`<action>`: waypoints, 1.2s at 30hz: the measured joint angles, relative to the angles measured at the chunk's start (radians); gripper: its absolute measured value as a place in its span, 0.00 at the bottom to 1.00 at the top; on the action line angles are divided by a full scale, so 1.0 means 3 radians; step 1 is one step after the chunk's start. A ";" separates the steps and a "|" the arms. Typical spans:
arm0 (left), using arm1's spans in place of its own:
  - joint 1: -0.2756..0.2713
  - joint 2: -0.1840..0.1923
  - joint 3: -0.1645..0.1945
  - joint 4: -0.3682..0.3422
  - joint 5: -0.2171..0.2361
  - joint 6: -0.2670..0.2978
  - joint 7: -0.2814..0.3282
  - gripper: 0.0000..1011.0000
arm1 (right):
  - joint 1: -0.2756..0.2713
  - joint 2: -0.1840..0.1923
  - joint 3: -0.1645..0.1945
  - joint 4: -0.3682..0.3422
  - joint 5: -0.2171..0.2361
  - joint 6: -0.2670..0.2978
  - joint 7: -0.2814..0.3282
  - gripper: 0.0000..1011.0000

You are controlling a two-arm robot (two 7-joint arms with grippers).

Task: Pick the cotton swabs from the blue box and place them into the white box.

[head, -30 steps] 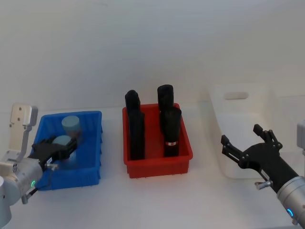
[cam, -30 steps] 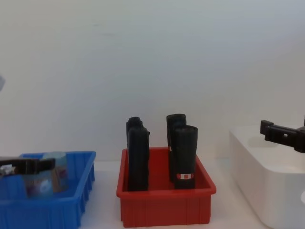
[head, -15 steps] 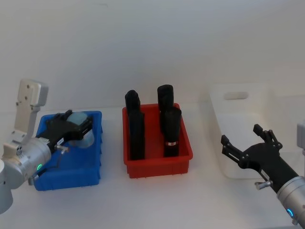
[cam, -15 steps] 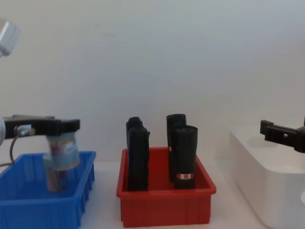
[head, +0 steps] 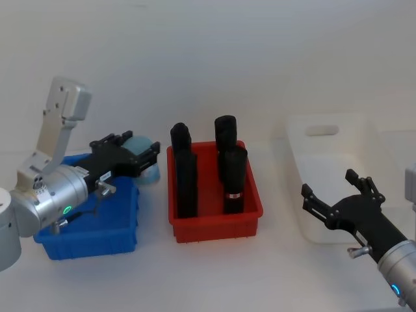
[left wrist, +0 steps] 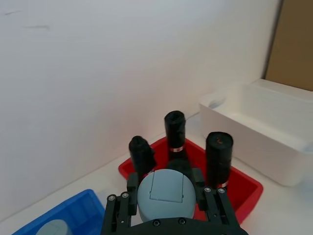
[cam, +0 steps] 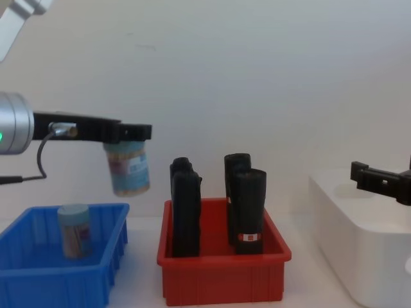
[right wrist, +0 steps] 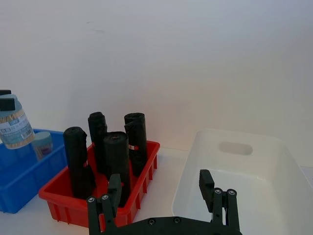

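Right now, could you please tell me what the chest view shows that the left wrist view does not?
Chest, not wrist: the held jar's labelled side, hanging higher than the blue box rim, and the right gripper. Wrist, not chest: that jar's lid face-on in the left gripper, and the white box's open inside. Both: the held jar, the second jar in the blue box, the red box with black rolls, the white box.

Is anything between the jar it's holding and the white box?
Yes: the red bin of tall black rolls sits between the jar in the left gripper and the white box, roll tops roughly level with the jar.
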 joint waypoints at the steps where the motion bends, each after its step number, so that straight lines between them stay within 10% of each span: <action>1: -0.0005 0.0001 0.0002 -0.0018 0.0000 0.0025 -0.0025 0.65 | 0.0000 0.0000 0.0000 0.0000 0.0000 0.0000 0.0000 0.99; 19: -0.0154 0.0008 0.0083 -0.0273 0.0024 0.0402 -0.0690 0.65 | 0.0000 0.0000 0.0000 0.0000 0.0000 0.0000 0.0000 0.99; 36: -0.0199 0.0003 0.0113 -0.0338 0.0032 0.0501 -0.0893 0.65 | 0.0005 0.0003 -0.0005 -0.0006 -0.0019 0.0007 0.0094 0.99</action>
